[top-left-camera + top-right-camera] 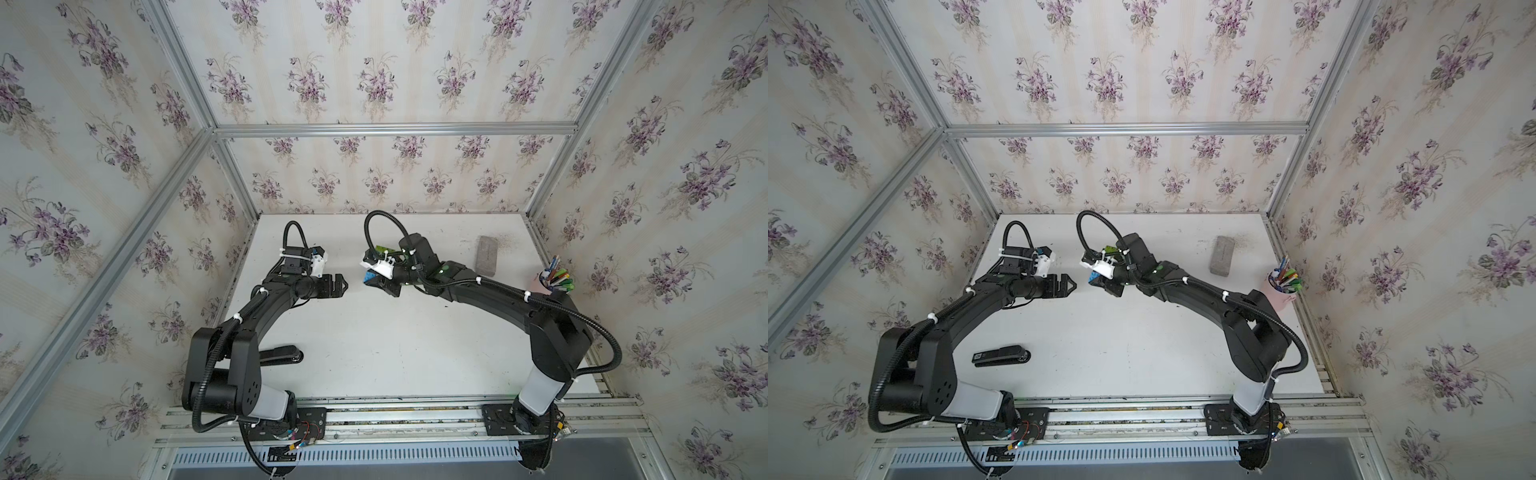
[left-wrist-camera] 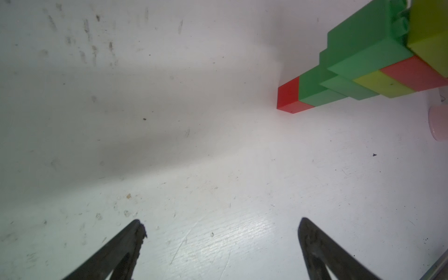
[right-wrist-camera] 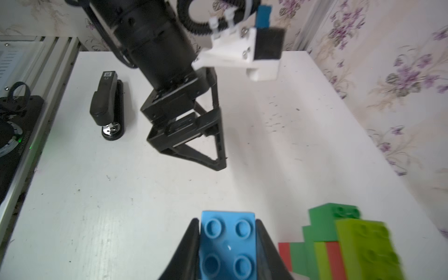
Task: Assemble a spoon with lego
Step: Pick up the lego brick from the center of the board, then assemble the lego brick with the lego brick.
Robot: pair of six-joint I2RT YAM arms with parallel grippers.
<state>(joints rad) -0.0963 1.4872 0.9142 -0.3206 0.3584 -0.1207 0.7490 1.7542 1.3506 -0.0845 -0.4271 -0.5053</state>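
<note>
Grips a blue brick in the right claw, jaws closed firmly on its two sides, studs turned toward the wrist camera; holds it above the bench, near the middle. Holds the left claw fully open and empty, tips well apart; points it at the right claw across a gap in both top views; touches nothing. Shows the spoon, only partly built, resting on the bench just beside the right claw and apart from the blue brick; begins with a red end, then green, then wider steps of green, lime and red, with a big lime brick at the wide end; hides mostly under the right arm in the top views. Has a stapler lying on the bench near the left arm; has also a grey block and a cup of pens toward the far right side, well apart from both claws.
</note>
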